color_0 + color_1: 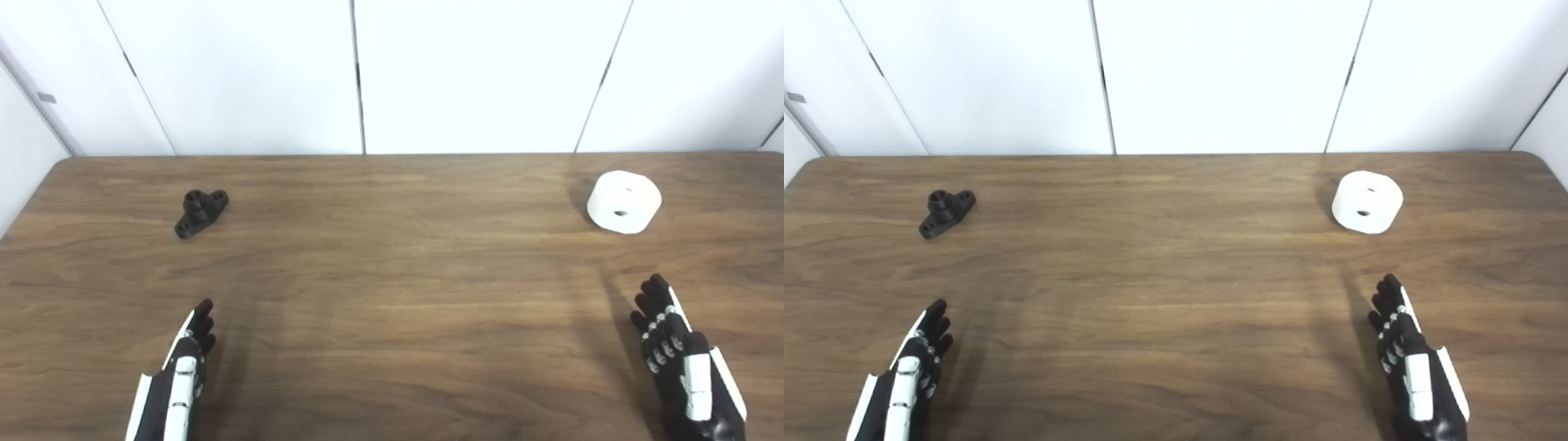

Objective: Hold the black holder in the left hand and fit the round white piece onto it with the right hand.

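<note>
Task not begun. Small black plastic holder (201, 212) lies far left on brown wooden table (392, 306); round white piece (624, 201) far right. Left hand (177, 373), right hand (680, 355) extended flat, nothing held. Pickup and fitting outstanding.

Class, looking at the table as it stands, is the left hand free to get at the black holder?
Probably yes. The left hand is open and holds nothing, and only bare table lies between it and the black holder, which sits alone ahead.
</note>
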{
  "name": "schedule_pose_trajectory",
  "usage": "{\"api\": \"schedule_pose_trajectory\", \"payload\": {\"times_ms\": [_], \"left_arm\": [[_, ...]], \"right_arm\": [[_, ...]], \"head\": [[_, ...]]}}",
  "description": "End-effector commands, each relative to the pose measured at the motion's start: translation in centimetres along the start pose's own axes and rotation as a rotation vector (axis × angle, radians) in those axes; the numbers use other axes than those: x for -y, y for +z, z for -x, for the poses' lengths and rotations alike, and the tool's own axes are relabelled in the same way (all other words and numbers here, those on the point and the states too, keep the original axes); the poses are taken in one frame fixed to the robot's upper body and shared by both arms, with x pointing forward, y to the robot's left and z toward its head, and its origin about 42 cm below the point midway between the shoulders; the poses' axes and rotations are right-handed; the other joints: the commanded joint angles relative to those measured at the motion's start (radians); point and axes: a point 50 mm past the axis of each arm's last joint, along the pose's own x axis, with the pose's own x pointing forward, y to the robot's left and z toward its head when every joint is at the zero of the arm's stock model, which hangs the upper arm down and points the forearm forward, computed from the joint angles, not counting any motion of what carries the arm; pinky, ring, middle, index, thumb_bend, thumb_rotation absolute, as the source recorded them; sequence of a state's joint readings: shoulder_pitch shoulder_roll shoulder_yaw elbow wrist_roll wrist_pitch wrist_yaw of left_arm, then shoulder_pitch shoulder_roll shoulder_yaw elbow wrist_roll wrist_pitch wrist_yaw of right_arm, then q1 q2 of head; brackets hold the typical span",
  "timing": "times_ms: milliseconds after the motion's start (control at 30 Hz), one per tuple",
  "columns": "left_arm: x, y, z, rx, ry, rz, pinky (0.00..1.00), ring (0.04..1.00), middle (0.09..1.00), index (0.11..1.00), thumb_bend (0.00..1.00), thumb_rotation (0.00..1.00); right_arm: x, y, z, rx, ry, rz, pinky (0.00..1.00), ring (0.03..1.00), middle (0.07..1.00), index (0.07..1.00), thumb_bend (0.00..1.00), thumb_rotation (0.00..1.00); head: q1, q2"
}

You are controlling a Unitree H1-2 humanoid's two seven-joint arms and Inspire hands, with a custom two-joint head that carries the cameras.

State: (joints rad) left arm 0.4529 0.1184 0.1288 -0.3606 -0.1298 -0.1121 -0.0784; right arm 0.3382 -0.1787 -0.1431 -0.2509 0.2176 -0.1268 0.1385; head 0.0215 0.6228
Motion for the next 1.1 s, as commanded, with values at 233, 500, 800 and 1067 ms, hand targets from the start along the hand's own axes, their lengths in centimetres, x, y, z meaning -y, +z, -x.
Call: {"api": "schedule_pose_trajectory", "payload": {"times_ms": [233, 500, 800, 1067], "left_arm": [[0.6, 1.2, 0.4, 0.024, 0.012, 0.008, 1.0, 1.0, 1.0, 0.947, 0.3, 0.91], [1.2, 1.2, 0.4, 0.016, 0.009, 0.011, 1.0, 1.0, 1.0, 0.955, 0.27, 0.93], [2.4, 0.3, 0.6, 0.025, 0.014, 0.008, 1.0, 1.0, 0.998, 0.945, 0.27, 0.88], [3.1, -0.3, 0.8, 0.022, -0.004, -0.025, 1.0, 1.0, 0.977, 0.92, 0.28, 0.8]], "right_arm": [[0.3, -1.1, 1.6, -0.052, -0.006, 0.005, 1.0, 1.0, 1.0, 1.0, 0.66, 1.0], [0.7, -1.2, 1.5, -0.058, 0.005, 0.02, 1.0, 1.0, 1.0, 1.0, 0.65, 1.0], [1.8, -1.5, 1.3, -0.078, -0.004, 0.006, 1.0, 1.0, 1.0, 1.0, 0.66, 1.0], [2.5, -2.0, 1.4, -0.091, 0.008, 0.029, 1.0, 1.0, 1.0, 1.0, 0.72, 1.0]], "head": [[0.006, -0.001], [0.019, -0.016], [0.171, -0.057], [0.264, -0.101]]}}
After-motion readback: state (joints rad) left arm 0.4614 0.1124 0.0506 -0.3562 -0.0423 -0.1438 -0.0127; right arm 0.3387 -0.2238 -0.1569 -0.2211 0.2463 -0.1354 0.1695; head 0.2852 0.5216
